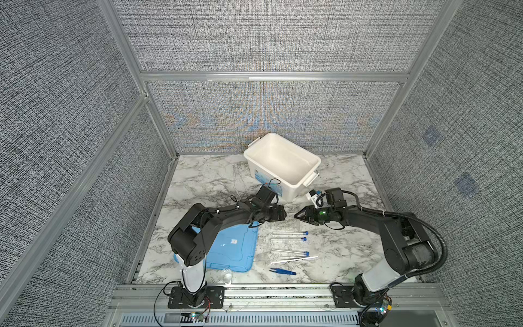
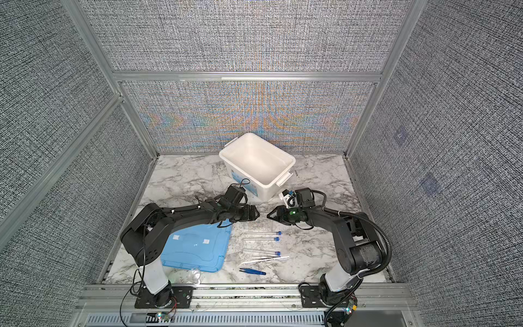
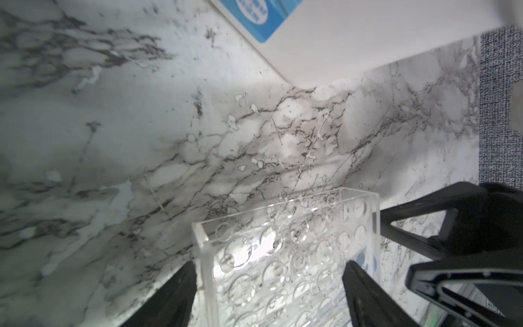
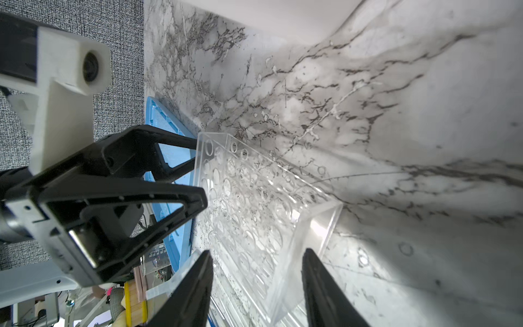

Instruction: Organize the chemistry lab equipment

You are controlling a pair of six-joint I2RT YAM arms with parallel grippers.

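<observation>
Left hand [image 1: 285, 213] and right hand [image 1: 296, 216] sit tip to tip over the clear rack [image 1: 283, 225] mid-desk in both top views. The desk [image 1: 339, 235] is white-grey marble print, and the walls [image 1: 268, 36] are grey woven fabric in aluminium frames.

Count:
- one white tub [image 1: 283, 161] at the back
- one blue lid [image 1: 235, 249]
- three blue-capped tubes [image 1: 288, 239] side by side near the rack
- one white stick [image 1: 294, 260]
- one blue tweezers [image 1: 283, 271]
- one glass dish [image 1: 227, 274] I'm sure of, by the front edge

Left wrist view: the left hand's fingers [image 3: 181, 288] are spread wide either side of the rack [image 3: 283, 240]. Can't tell if they're squeezing it.

Right wrist view: the right hand's fingers [image 4: 192, 288] stand apart around the rack's [image 4: 254, 198] other end. Can't tell there either.
</observation>
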